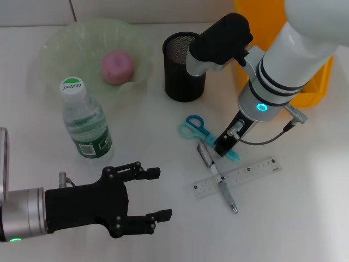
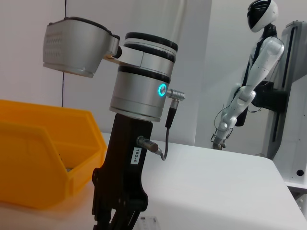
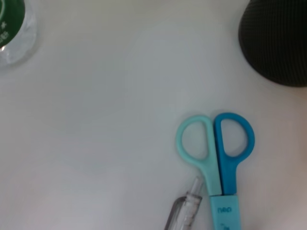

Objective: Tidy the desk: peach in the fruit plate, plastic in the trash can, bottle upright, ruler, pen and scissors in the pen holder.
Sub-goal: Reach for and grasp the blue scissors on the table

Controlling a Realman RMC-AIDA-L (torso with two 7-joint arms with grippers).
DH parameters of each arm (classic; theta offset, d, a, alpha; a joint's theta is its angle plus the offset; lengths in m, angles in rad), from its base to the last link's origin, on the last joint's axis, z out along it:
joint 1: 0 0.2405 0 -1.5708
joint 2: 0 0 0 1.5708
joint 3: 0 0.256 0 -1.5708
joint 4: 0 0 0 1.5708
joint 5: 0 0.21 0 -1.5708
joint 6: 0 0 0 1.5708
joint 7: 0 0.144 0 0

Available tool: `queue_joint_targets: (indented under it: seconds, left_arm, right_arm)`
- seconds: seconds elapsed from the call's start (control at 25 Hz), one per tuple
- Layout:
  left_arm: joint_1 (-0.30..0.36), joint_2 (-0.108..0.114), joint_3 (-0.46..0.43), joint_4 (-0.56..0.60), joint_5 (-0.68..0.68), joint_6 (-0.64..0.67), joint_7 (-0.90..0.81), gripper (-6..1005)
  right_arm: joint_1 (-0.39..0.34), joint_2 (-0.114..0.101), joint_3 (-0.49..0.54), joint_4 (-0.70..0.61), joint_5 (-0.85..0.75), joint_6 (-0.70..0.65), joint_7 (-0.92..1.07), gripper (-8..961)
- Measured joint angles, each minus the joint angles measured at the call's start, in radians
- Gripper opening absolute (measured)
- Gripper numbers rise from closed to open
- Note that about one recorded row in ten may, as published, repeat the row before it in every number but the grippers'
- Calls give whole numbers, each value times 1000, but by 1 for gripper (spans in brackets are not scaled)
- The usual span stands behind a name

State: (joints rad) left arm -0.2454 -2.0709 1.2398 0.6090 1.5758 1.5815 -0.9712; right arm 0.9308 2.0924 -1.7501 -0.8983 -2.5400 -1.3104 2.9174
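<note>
The white worktop (image 1: 305, 218) carries most of the things in a loose spread. At its far left the pale-green plate (image 1: 65, 41) holds the pink peach (image 1: 117, 67), and the water bottle (image 1: 84, 123) stands upright just in front of it. The black mesh pen holder (image 1: 184, 68) stands near the middle, with the yellow trash can (image 1: 311, 90) behind the right arm. The right gripper (image 1: 224, 146) is lowered over the blade end of the teal and blue scissors (image 1: 195, 126); whether its fingers grip cannot be told. A pen (image 1: 221, 184) lies across the clear ruler (image 1: 240, 176) just beside them. The left gripper (image 1: 155, 194) hovers low at the near left, fingers spread and holding nothing.
</note>
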Motion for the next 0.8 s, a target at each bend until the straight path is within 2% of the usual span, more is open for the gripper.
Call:
queue_joint_targets:
  seconds: [0.8]
  left_arm:
    - [1,0,1,0,-1,-6,0,800]
  right_arm:
    - [9,0,0,20,13,-1,-1,183]
